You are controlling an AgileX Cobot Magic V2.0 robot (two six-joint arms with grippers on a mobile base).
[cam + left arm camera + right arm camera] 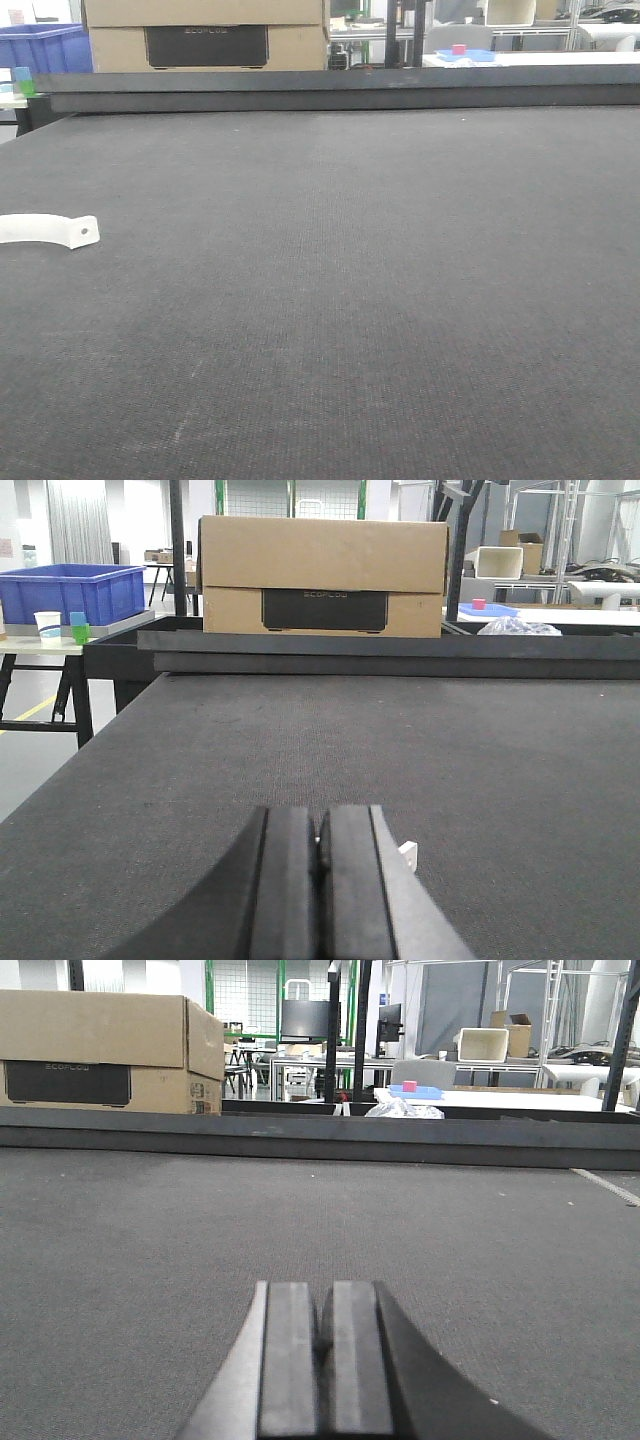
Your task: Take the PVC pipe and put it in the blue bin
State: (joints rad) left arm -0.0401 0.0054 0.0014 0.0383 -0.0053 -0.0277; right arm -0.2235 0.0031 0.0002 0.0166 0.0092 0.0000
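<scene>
As I read it, nothing that counts toward the task is done. The PVC pipe [48, 230] lies untouched on the black mat [360, 300], at about 9 o'clock in the front view. Its tab with the round hole points toward 3 o'clock, and nothing grips it. The blue bin [70, 591] stands off the mat on a side table, at about 10 o'clock from the left wrist camera and well apart from the pipe. The left gripper [320, 830] sits low over the mat with its jaws pressed together on nothing. The right gripper [323, 1310] is likewise closed and empty. So every step is left: spread a claw, reach the pipe, pinch it, carry it across and release it in the bin. I judge the left arm the nearer for that. Several things I cannot settle. The edge of the front view cuts off the pipe's left end, so its full arch is out of sight. A small white corner [408, 854] peeks out just beside the left gripper at about 4 o'clock. It may be the pipe, but too little shows to say. The bin's inside is hidden from every camera, and the front view catches only part of it beside the cardboard box [205, 35]. Neither arm appears in the front view.
</scene>
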